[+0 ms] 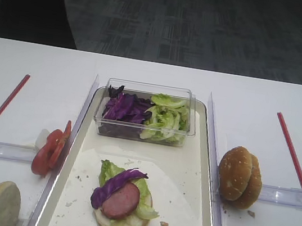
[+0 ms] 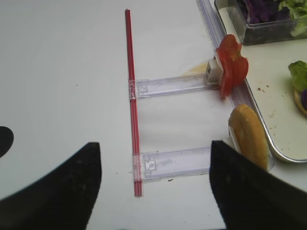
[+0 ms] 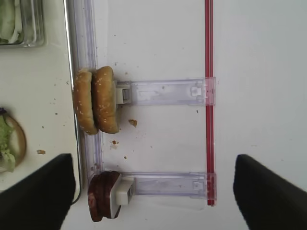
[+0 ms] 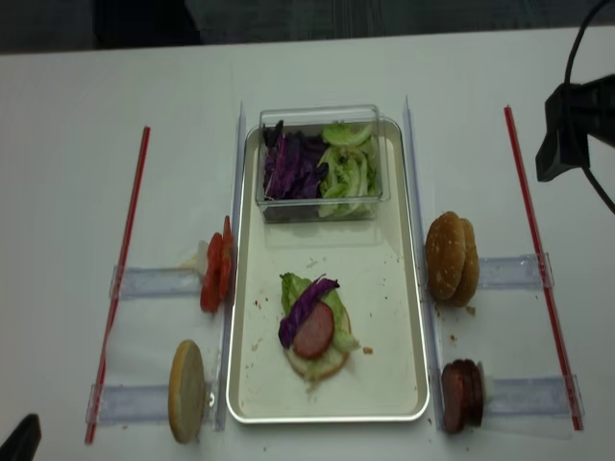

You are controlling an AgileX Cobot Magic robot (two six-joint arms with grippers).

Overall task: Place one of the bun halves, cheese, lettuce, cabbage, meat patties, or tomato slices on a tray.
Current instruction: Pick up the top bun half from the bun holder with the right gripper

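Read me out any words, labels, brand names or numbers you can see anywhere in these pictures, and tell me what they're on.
None: no readable text, label, brand or number appears on the tray, the clear plastic box, the side trays or the table.

The tray (image 4: pixel 413 317) has a shiny metal rim and a matt cream floor — crumbs dot it. At its far end sits a glossy clear plastic box (image 1: pixel 146 112); beside the tray, speckled golden bun halves (image 1: pixel 239 177) look dry and matt — the table (image 1: pixel 37 73) smooth white.
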